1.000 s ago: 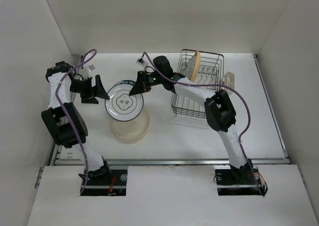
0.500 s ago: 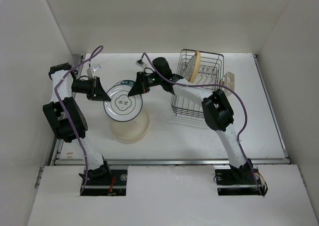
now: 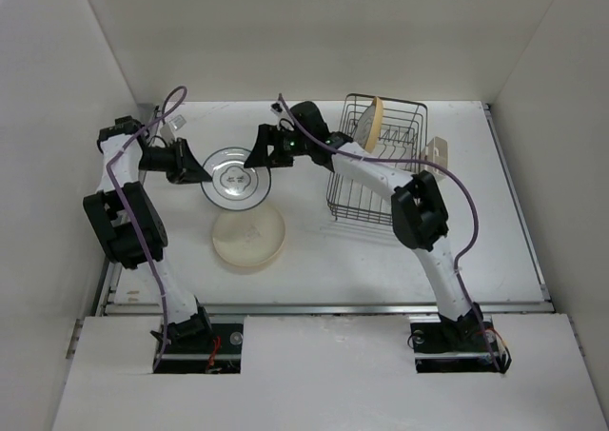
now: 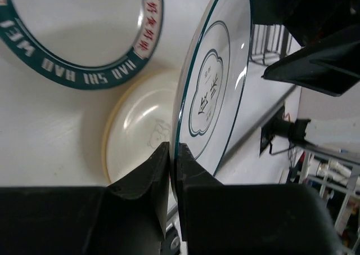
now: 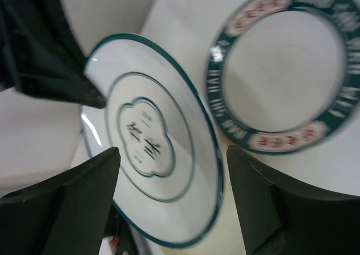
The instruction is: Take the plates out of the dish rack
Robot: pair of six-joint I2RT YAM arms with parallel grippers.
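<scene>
Okay, top view first. The left gripper is clamped on the left rim of the white plate, which has a dark rim and a centre motif and is held off the table, upper left of centre. The right gripper sits at that plate's upper right edge with its fingers spread, gripping nothing. A pale plate lies flat on the table just below the held one. Their outlines overlap, so I can't read the gap between them from here. The dish rack is right of centre, partly covered by the right arm. One tan plate stands on edge at its top left corner. A beige holder is clipped to the rack's right side. Anything else inside the wires is too fine to make out.

Left wrist: the white plate is nearly edge-on, its rim pinched tight between both fingers at bottom centre. A banded plate, with a green ring and lettering, lies flat at upper left, cut off by the top and left edges. I can't pick it out from above. The pale plate is at centre left, half hidden behind the held plate and one finger. A dark finger of the right gripper juts in at the right. Only a sliver of rack wire shows, upper right.

Right wrist: the white plate's face fills the lower centre, tilted. The fingers stand wide at the lower corners with the plate's bottom rim between them, and I can't tell whether either touches it. The left gripper is a dark blur at upper left, its tip on the rim. The banded plate is upper right, clipped by the frame, its lettering smeared.
</scene>
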